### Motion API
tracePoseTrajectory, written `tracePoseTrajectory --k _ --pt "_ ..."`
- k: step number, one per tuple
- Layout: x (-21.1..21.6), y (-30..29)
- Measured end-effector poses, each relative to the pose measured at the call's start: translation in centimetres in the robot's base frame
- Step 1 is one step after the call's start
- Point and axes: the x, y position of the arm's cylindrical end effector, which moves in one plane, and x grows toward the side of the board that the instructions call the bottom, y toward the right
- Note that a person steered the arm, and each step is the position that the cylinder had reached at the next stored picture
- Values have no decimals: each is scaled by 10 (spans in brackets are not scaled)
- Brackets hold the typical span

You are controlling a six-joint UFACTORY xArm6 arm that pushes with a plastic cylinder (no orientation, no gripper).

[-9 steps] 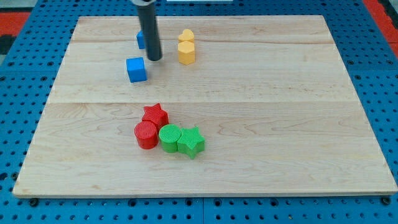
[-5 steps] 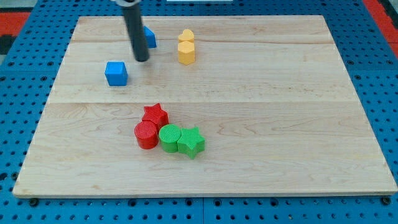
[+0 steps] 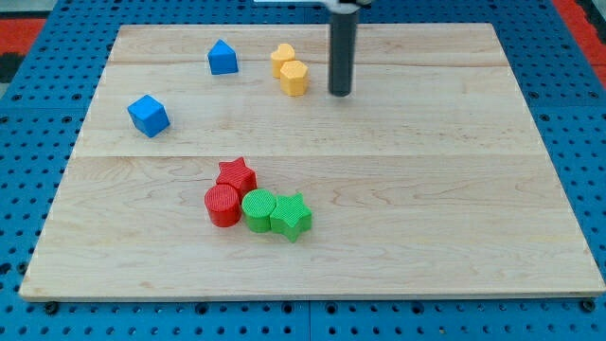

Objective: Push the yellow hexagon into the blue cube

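Nearest are the red and green blocks (image 3: 256, 204) bunched low on the table (image 3: 454, 237), further up the blue cube (image 3: 149, 115) sits left, and my tip (image 3: 340, 94), a bare rod holding nothing, sits just right of the ridged yellow hexagon (image 3: 294, 77), looks lined up for a leftward shove.

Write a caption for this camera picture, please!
My tip sits just right of the yellow hexagon, with the blue cube far to its left.

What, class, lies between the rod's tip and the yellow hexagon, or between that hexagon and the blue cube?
Nothing visible: my tip stands just right of the yellow hexagon, with bare board between. Bare board also runs from the hexagon down-left to the blue cube.
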Motion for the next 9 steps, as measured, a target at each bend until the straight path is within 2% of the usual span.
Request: tracePoseTrajectory --k 1,2,3,4,5,6,7,9 --pt "-33 -26" --pt "-1 -85" --pt "14 -98" --pt "14 -168" --pt "15 -210" --pt "1 -119" --pt "21 -101" --pt "43 -188"
